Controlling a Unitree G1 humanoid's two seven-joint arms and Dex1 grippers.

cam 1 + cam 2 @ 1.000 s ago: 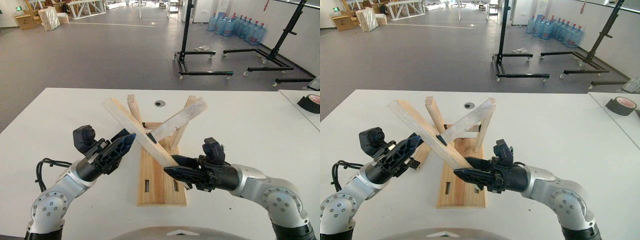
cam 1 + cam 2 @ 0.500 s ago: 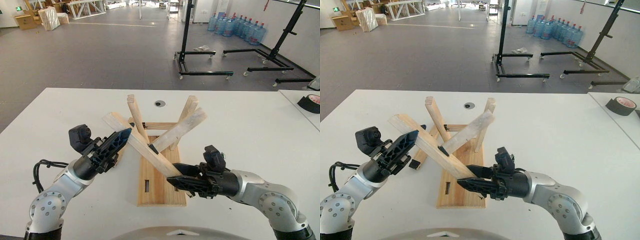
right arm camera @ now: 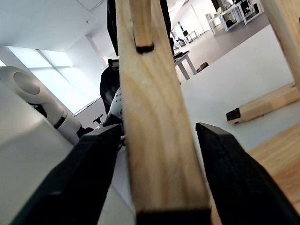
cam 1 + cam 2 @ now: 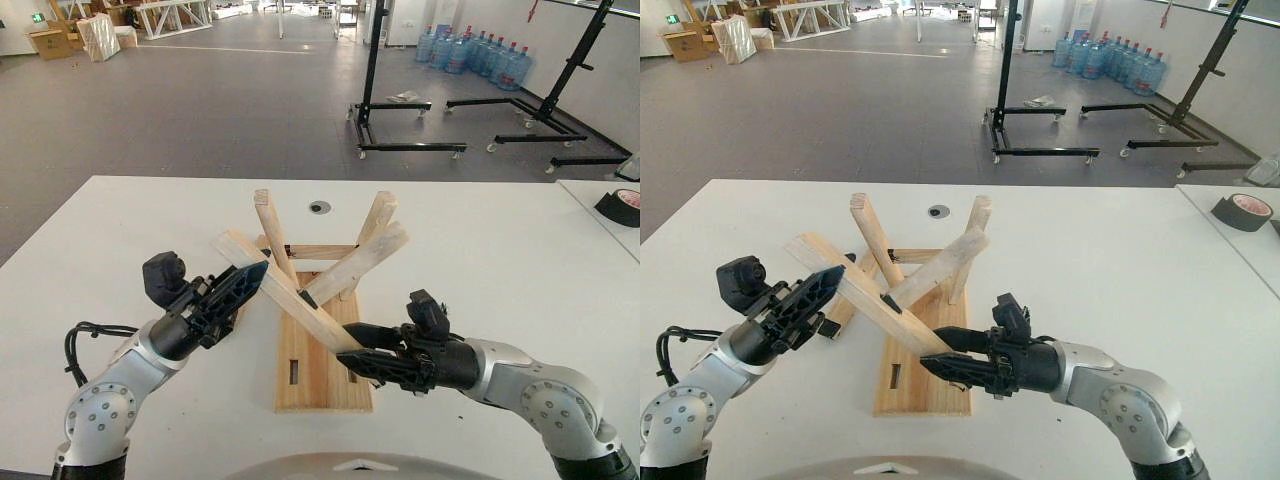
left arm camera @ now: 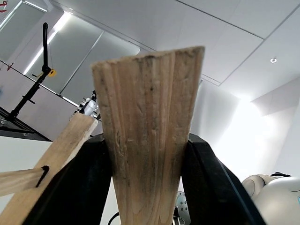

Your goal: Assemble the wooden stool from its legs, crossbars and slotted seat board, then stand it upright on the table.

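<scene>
Gripper L (image 4: pixel 243 283): clamped on upper end of loose leg (image 4: pixel 275 283).
Seat board (image 4: pixel 322 390): flat on table (image 4: pixel 500 250); far leg pair (image 4: pixel 268 228) w/ crossbar (image 4: pixel 322 252) standing in it.
Gripper R (image 4: pixel 358 347): at same leg's lower end, over near slots (image 4: pixel 293 372); closed on it or not, cannot tell.
Left to do: prob. seat loose leg, flip upright.

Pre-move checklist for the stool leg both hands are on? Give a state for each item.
1. Left hand shut on the upper end of the long pale wooden leg: ok.
2. Right hand grip on that leg's lower end: cannot tell.
3. Pale wooden crossbar joined to the held leg at mid-length: ok.
4. Slotted pale wooden seat board flat on the white table: ok.
5. Held leg upright over a free slot: not ok, it slants across the board.
6. Two standing wooden legs fully seated: cannot tell.
</scene>
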